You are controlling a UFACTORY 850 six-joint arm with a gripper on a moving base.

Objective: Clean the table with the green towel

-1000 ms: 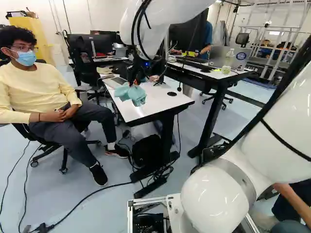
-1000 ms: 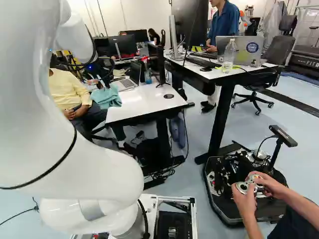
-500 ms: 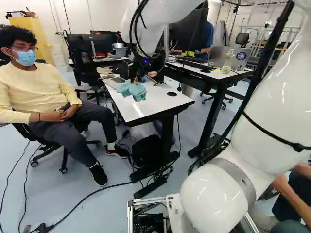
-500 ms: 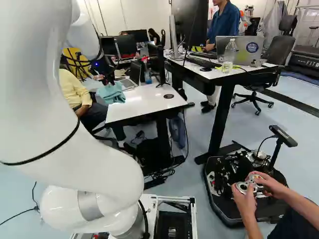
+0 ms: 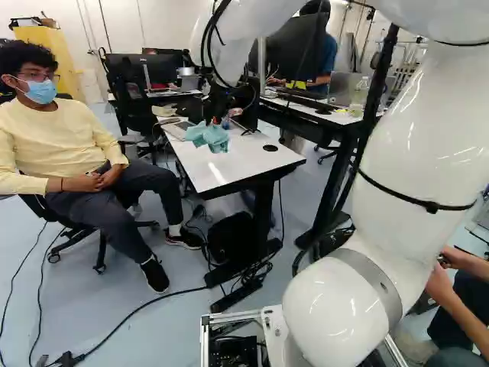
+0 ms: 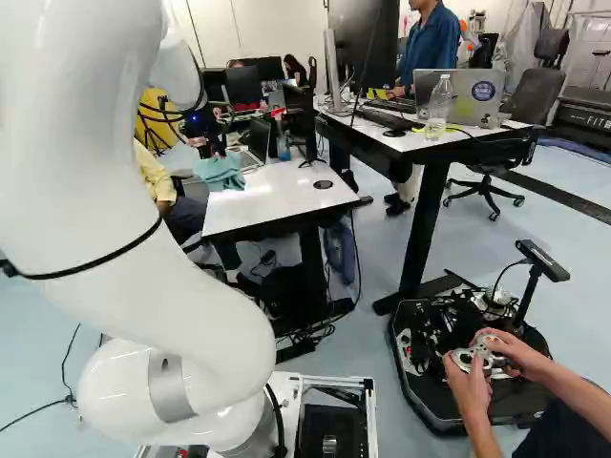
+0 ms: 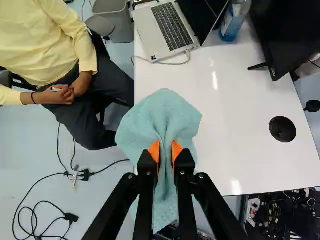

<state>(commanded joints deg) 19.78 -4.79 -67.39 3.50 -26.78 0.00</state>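
The gripper (image 5: 220, 122) hangs over the white table (image 5: 229, 170) in the left base view, holding the light teal-green towel (image 5: 208, 138). In the wrist view the gripper (image 7: 166, 152) has its orange pads closed on a bunched fold of the towel (image 7: 165, 116), which spreads out ahead of and below the fingers. The cloth overlaps the table's edge on the side of the seated person. Whether its underside touches the white top (image 7: 235, 130) cannot be told.
Beyond the towel on the table are an open laptop (image 7: 170, 30), a blue-labelled bottle (image 7: 233, 22) and a black monitor (image 7: 285, 35). A person (image 5: 69, 153) sits close beside the table. A second, higher desk (image 6: 430, 143) stands to the right.
The arm has swung and reached farther ahead, carrying the towel away from the base, toward the laptop end of the table. The gripper has stayed shut. The base has not moved.
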